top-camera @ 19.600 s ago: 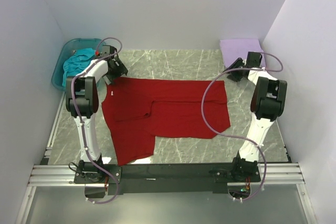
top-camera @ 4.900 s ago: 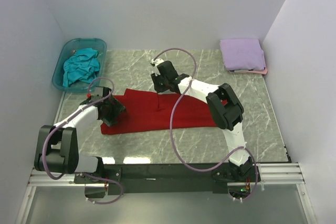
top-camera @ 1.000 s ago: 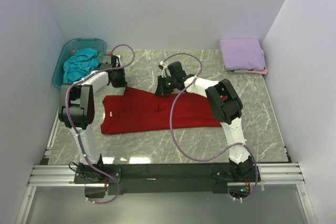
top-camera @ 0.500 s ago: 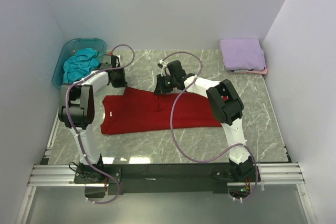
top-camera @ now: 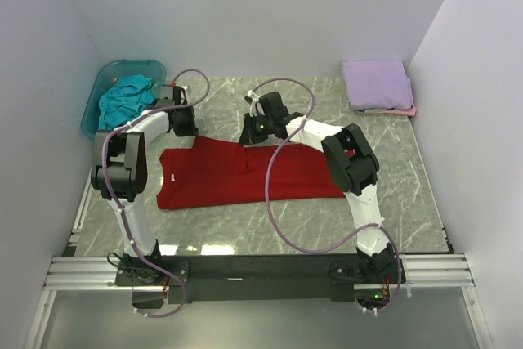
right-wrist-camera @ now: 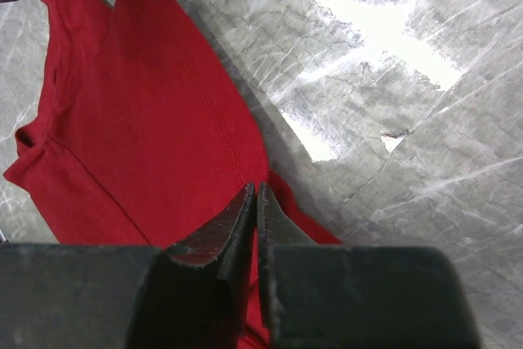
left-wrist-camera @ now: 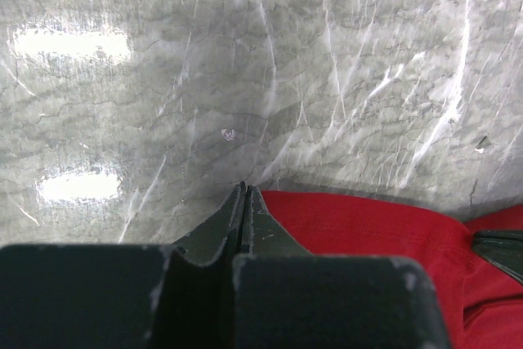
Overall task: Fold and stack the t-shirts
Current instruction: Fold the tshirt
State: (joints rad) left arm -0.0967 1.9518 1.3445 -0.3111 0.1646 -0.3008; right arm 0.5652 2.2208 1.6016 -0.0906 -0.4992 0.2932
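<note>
Left gripper (left-wrist-camera: 243, 192): jaws pressed flat together, with nothing visible between them. Their tips sit at the far left corner of the deep red t-shirt (top-camera: 221, 173), right where the cloth meets bare desk (top-camera: 392, 169). We cannot tell whether they touch the cloth.

Right gripper (right-wrist-camera: 253, 190): jaws drawn almost together, only a hairline slit left. The tips are over the shirt's far edge, about mid-length. We cannot tell whether any cloth is pinched.

Shirt: folded into a long band, lying flat on the grey marbled desk. Its long axis runs left to right across the desk, in front of both grippers. The left end is somewhat broader than the right. A small pale tag shows near the left end, and a short crease runs from the far edge towards us near the middle.

Further out, the teal t-shirt (top-camera: 122, 102) is crumpled in the tub (top-camera: 94, 108) at the far left corner. The lavender t-shirt (top-camera: 376, 81) is folded at the far right, with the pale pink t-shirt (top-camera: 411, 110) showing under it.

Changes: about twenty seconds ago the red shirt lay spread open, and now it is a band. Five seconds ago the left gripper was at the band's left end, and now it is at the far corner. Over the last second the right gripper has edged slightly away from us, while the shirt has stayed put.
</note>
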